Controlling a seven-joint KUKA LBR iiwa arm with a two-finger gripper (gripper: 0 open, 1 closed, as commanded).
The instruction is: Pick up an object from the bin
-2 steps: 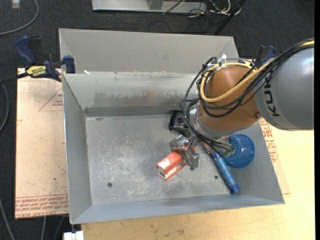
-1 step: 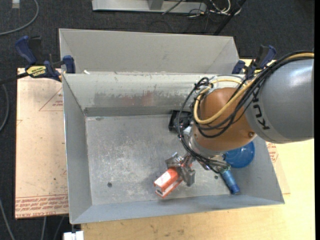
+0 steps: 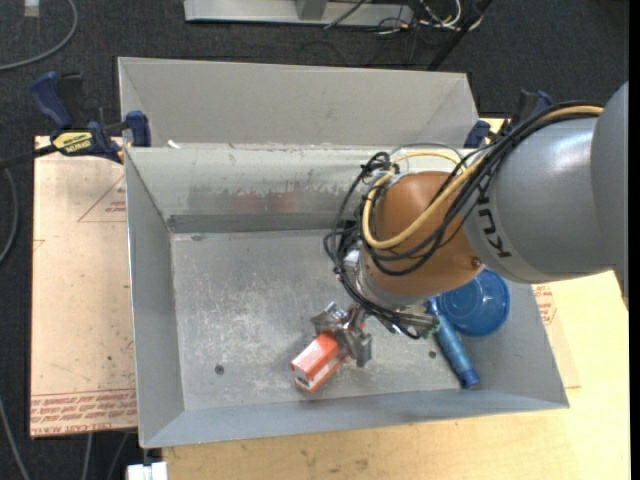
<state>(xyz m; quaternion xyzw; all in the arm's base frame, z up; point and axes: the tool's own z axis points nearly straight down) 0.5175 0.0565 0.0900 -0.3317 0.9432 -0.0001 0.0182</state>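
My gripper (image 3: pixel 345 336) reaches down near the bin's front middle, its metal fingers (image 3: pixel 356 346) spread just at the right end of a small orange block with a white end (image 3: pixel 316 361) that lies tilted on the floor. The fingers stand beside and partly over the block's upper right end; that end is between them. A blue bowl-shaped thing with a blue handle (image 3: pixel 470 318) lies to the right of the gripper, partly hidden by the arm.
The orange dome and looped cables on the wrist hang over the bin's middle right. Bare bin floor stretches to the left and back. The sloped front wall is close below the orange block.
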